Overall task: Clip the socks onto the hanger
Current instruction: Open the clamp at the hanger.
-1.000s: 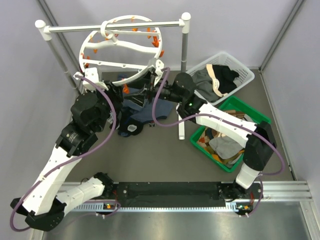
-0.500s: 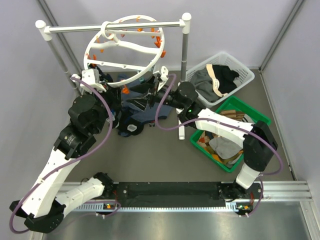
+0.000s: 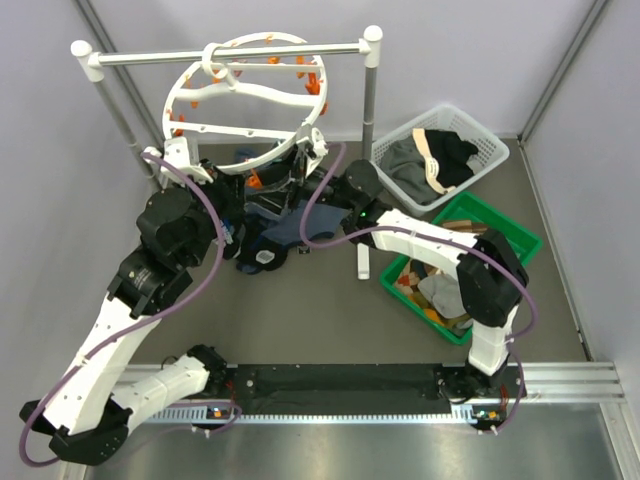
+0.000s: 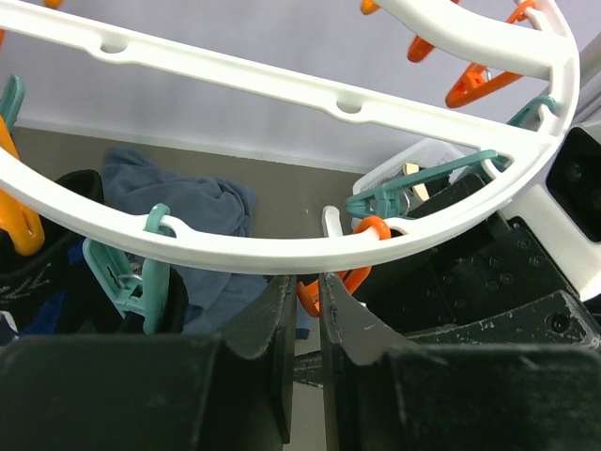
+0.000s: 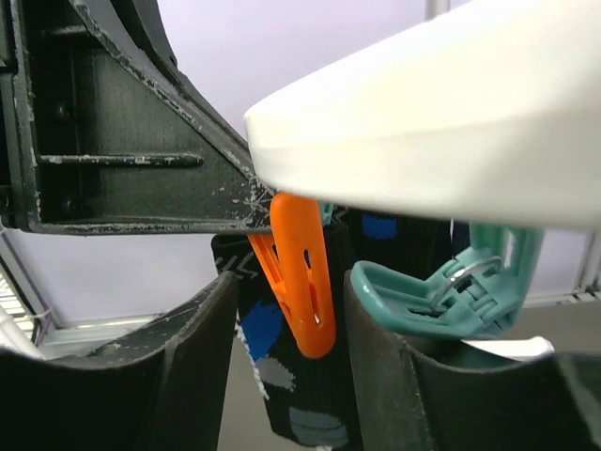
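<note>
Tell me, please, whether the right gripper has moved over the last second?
Yes. In the top view the right gripper has turned slightly.

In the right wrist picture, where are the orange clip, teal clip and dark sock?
orange clip (image 5: pixel 302 282), right wrist view, mid body.
teal clip (image 5: pixel 413 299), right wrist view, lower arm.
dark sock (image 5: pixel 286 399), right wrist view, patterned part.

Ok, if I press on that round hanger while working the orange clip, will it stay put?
Probably not: the hanger hangs by one hook on the rack bar, so it likely swings. Its thin plastic ring looks light and may flex. The orange clip, flanked by the right end effector, dangles below the rim, so it may pivot.
</note>
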Motion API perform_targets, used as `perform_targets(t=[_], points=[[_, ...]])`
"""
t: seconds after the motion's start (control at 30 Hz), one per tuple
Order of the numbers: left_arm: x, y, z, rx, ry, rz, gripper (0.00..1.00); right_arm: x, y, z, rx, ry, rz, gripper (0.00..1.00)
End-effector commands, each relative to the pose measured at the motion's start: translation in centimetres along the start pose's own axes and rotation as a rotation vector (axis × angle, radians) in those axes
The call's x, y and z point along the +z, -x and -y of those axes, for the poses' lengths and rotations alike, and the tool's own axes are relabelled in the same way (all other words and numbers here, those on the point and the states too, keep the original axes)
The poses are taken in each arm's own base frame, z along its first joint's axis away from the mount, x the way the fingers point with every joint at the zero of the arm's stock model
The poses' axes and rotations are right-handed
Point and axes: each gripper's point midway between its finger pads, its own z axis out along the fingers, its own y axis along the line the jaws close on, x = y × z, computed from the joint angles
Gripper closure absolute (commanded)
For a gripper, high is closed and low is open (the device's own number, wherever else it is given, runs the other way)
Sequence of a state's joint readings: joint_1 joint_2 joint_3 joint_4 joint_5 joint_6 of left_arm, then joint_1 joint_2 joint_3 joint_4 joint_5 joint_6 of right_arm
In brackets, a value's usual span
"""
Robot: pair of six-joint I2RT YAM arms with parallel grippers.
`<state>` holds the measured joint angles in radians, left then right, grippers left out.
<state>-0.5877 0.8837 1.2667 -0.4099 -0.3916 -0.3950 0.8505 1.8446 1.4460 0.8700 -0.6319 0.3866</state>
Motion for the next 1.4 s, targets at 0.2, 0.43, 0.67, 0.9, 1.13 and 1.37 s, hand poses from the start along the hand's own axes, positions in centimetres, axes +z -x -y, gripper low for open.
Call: perform_targets(t=[0.2,0.43,0.67,0.9,1.13,1.37], points=[[-0.4,2.5,1.3,-0.031,-0.052,0.056,0.81,0.3,4.1,-2.1,-0.06,0.118,0.073,0.84],[-1.5,3.8,1.2,-0.041,-0.055,0.091,0.58,0.1,4.3,-2.4,-0.06,0.068,0.064,1.0],[-3.4,5.0,1.2,-0.074,-0.081,0.109,0.2,0.6,4.2,-2.2,-0.113,-0.077,0.043,1.0],[-3.8,4.3,1.2,-0.094,-0.097,0.097,0.06,0.8,3.8,-1.8,-0.125,-0.154,0.044,1.0],[-2.5,2.7,0.0,-0.091,-0.015,0.053,0.15,0.8,4.1,-1.9,-0.118,-0.162,0.058,1.0],[-1.1,0.7,0.6,-0.106,-0.027,0.01,0.21,0.9,3.8,-1.9,-0.114,-0.153,0.055,1.0]])
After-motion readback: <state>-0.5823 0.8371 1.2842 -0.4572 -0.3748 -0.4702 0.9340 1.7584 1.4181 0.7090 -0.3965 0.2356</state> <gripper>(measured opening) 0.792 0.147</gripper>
